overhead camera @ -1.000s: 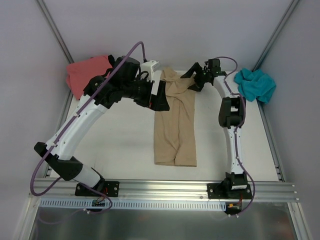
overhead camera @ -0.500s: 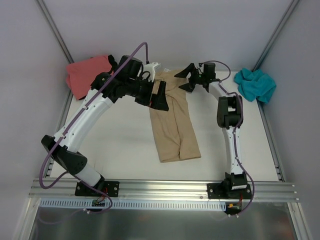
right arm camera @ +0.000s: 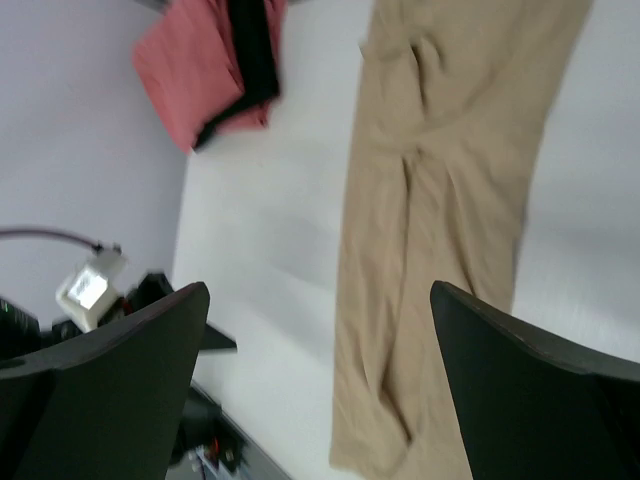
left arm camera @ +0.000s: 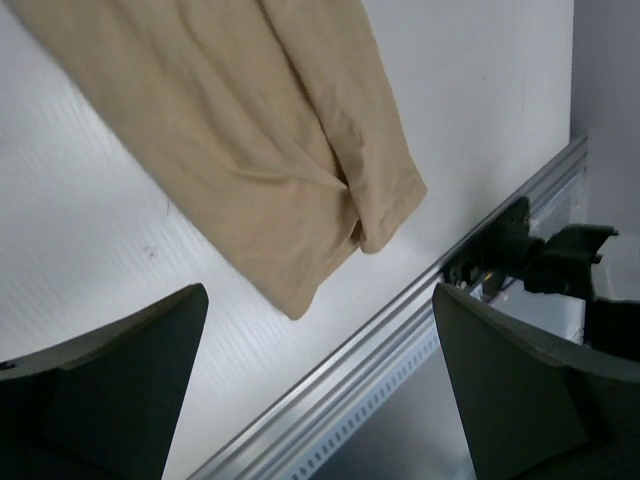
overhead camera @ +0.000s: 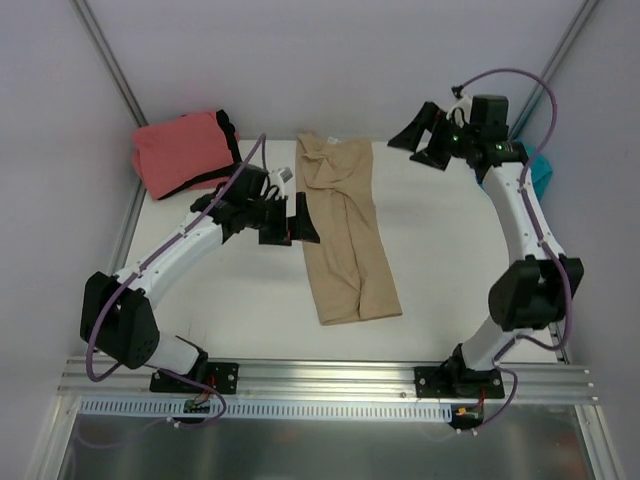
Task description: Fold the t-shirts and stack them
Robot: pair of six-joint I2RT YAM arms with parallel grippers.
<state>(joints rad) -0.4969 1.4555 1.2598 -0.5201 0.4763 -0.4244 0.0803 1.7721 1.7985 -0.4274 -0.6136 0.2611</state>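
Lying as a long strip, the tan t-shirt (overhead camera: 345,240) sits just beside my left gripper (overhead camera: 290,225), jaws apart. My right gripper (overhead camera: 422,143), also apart, hovers well clear.

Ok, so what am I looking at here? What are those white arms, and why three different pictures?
These are two robot arms bolted at the near edge of a table. The big picture comes from a fixed camera above and behind them. The other two come from a camera on each wrist, so the dark shapes in their lower corners are that arm's own fingers. Each arm ends in a two-finger end effector: the left end effector is beside the tan shirt, the right end effector over the far right of the table. Both are open and hold nothing. The tan shirt lies folded into a long strip. At the far left a pink shirt and a black shirt lie together; a teal shirt peeks out behind the right arm.
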